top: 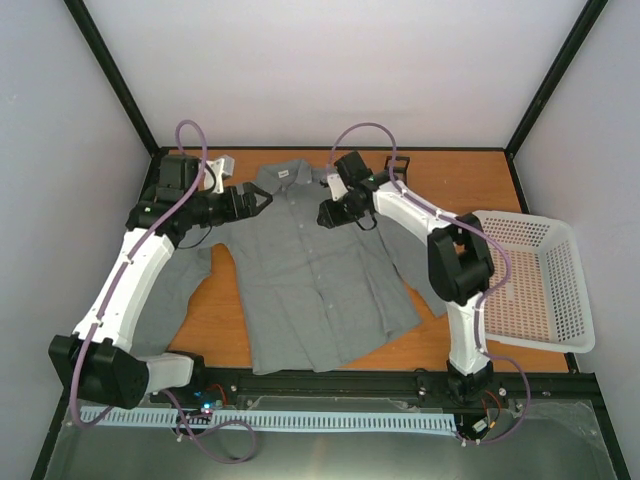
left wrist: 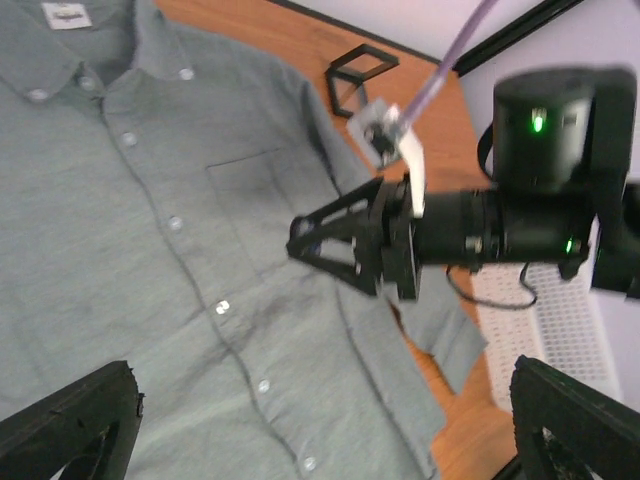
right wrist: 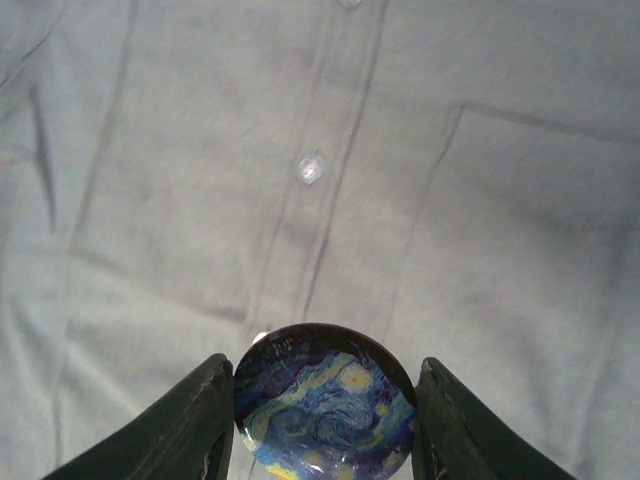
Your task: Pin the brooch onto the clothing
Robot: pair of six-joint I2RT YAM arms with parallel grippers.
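Observation:
The grey shirt [top: 305, 270] lies flat and face up on the table, collar at the back. My right gripper [top: 324, 213] hovers over its upper chest, close to the button placket. It is shut on the brooch [right wrist: 325, 402], a round badge with a dark blue swirled face, held between both fingers just above the cloth. The shirt [right wrist: 400, 180] fills the right wrist view, with a button [right wrist: 310, 169] and the pocket seam ahead. My left gripper [top: 262, 200] is open and empty above the shirt's left shoulder; its wide-apart fingertips [left wrist: 70, 425] frame the shirt [left wrist: 150, 250] and my right gripper [left wrist: 300, 243].
A small black square holder [top: 398, 164] stands at the back of the table, also in the left wrist view [left wrist: 358, 72]. A white perforated basket [top: 535, 280] sits at the right.

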